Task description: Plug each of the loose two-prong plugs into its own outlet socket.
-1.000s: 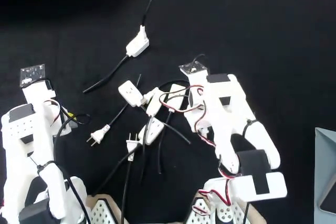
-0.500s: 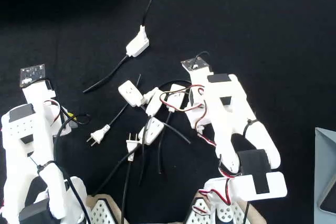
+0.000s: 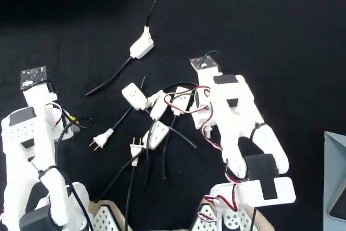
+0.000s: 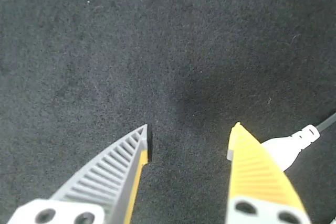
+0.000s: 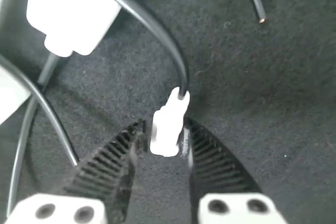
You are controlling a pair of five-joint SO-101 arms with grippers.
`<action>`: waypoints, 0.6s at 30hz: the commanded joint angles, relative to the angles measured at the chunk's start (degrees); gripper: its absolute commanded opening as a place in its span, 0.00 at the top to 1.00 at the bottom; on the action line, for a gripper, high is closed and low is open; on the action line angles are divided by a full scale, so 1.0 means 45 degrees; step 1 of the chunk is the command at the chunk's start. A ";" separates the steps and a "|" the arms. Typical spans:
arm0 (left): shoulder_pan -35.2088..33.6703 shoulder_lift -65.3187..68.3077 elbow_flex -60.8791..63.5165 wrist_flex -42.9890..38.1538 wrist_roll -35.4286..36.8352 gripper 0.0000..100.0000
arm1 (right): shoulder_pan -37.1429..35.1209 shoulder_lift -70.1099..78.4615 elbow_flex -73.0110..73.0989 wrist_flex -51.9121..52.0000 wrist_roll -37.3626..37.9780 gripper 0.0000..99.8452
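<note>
- The plug (image 5: 168, 124) is between the right gripper's open fingers (prongs hidden).
- It should be held square to what is probably a socket (image 5: 68, 14).
- The left gripper (image 4: 189, 135) is spread.

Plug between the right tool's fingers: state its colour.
The plug is white, with a black cord; the right wrist view shows it best.

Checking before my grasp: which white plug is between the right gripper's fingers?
The small plug with the black cord arching off it, between the right gripper's open fingers. The two bare-pronged plugs lie free on the table.
</note>
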 commanded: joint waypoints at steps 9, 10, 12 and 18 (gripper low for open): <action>0.0127 -0.0176 -0.0029 -0.0195 0.0117 0.75 | 0.0508 0.0440 -0.0400 -0.1348 -0.0156 0.90; 0.0127 -0.0176 -0.0029 -0.0195 0.0117 0.75 | 0.0508 0.0654 -0.0400 -0.1368 -0.0156 0.91; 0.0127 -0.0176 -0.0029 -0.0195 0.0117 0.75 | 0.0527 0.0908 -0.0400 -0.1426 -0.0156 0.95; 0.0127 -0.0176 -0.0029 -0.0195 0.0117 0.75 | 0.0703 0.0987 -0.0791 -0.1348 -0.0078 0.99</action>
